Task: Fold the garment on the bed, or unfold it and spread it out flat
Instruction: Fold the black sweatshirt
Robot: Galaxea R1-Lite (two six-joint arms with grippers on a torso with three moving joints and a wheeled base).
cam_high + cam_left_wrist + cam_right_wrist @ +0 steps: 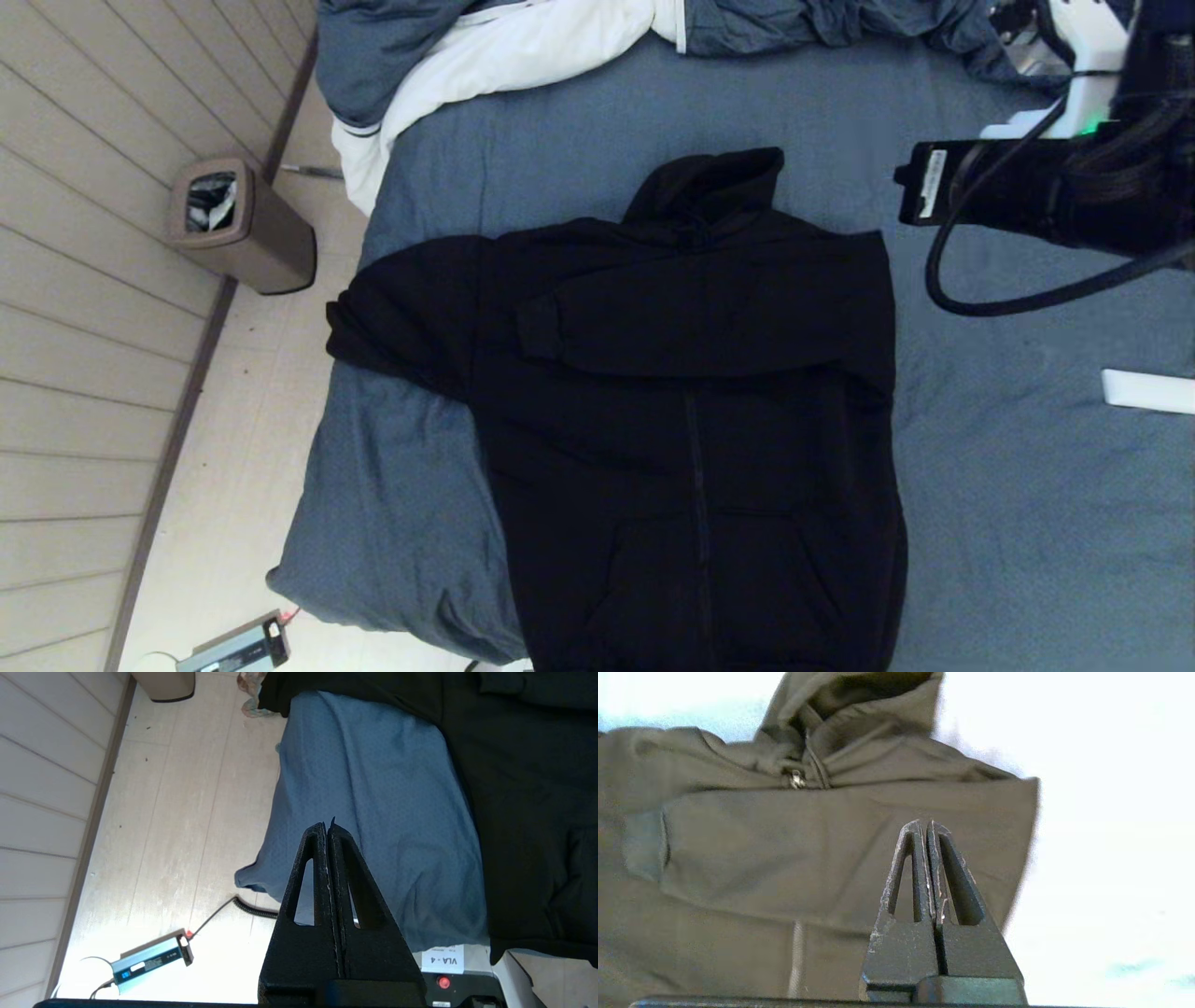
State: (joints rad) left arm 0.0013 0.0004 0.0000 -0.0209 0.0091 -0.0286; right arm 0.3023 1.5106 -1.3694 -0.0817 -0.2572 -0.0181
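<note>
a black hoodie (691,420) is lying front-up on the blue-grey bed (1027,523), its zipper running down the middle and its hood (714,182) pointing toward a rumpled navy and white duvet (504,47) at the far end. the sleeve on the robot's right is lying folded across the chest, its cuff (534,334) resting left of the zipper, while the other sleeve (392,322) is reaching out to the bed's left edge. the right tool (927,828) is hanging above the folded sleeve near the hoodie's right shoulder, its fingers pressed together and holding nothing. the left tool (328,828) is hovering high by the bed's near left corner, its fingers also together and empty. a brown bin (238,224) is standing on the pale floor by the wall, and a small silver box (152,961) with a cable is lying on the floor.
</note>
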